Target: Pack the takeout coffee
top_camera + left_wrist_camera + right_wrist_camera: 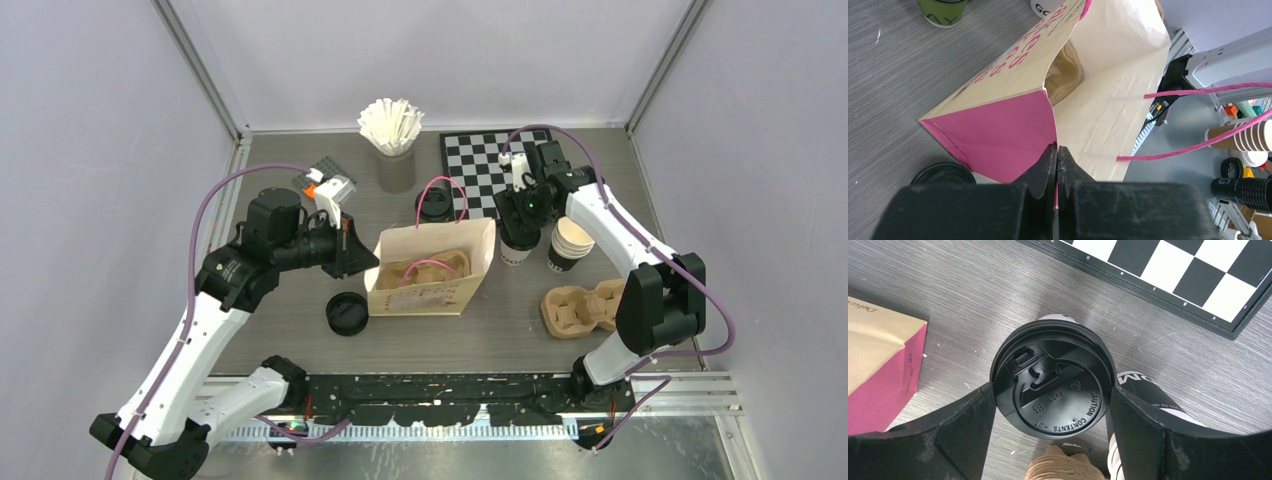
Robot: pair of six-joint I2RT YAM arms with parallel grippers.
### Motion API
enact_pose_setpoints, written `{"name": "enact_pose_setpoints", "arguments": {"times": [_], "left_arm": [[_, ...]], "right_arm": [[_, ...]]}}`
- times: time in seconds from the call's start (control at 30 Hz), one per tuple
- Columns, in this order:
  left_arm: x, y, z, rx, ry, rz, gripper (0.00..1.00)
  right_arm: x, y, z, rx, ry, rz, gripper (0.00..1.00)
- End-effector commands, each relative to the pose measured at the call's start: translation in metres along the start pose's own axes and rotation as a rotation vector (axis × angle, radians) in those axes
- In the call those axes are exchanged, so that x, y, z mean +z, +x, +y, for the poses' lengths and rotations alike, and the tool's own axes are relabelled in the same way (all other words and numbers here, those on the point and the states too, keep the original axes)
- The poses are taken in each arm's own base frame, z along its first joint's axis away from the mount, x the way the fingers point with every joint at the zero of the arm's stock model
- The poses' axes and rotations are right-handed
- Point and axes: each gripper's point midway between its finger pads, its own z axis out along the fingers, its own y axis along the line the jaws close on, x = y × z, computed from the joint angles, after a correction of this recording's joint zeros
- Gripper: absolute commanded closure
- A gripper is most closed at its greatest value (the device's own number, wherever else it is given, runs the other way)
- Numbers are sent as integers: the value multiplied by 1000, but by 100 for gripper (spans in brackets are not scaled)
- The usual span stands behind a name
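A takeout coffee cup with a black lid [1048,365] stands just right of the cream paper bag [432,285]; it also shows in the top view [515,250]. My right gripper [1051,389] is closed on the lid's two sides, seen from above [520,222]. I cannot tell if the cup is off the table. A second lidded cup [434,207], olive-green in the left wrist view [943,10], stands behind the bag. My left gripper [1057,150] is shut on the bag's left pink side edge [998,135], holding it open [358,250]. A brown carrier [425,265] sits inside.
A stack of lidless cups [570,243] stands right of the held cup. A second brown carrier [585,305] lies front right. A loose black lid [347,313] lies left of the bag. A chessboard [480,165] and a cup of white sticks [392,130] are at the back.
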Motion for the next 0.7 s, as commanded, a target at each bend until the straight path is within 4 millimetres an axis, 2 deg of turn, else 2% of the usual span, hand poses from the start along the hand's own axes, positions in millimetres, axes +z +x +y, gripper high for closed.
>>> {"name": "enact_pose_setpoints", "arguments": {"times": [0.0,0.17,0.37,0.5,0.67], "left_arm": [[1,-4,0,-14,1,-16,100],[5,-8,7,-33,-37,-19,97],[7,-14,13,-24,-68,-45,97],[12,-17,17,-26,-77,-48,97],[19,-25,24,-27,-101,-65,94]], "right_arm": [[-23,-27,3,22,-7,-101,29],[-57,-56,7,58,-7,-182,30],[-120,-84,13,75,6,-270,31],[-165,-88,29,34,30,-334,31],[-210,-85,49,-19,90,-362,31]]}}
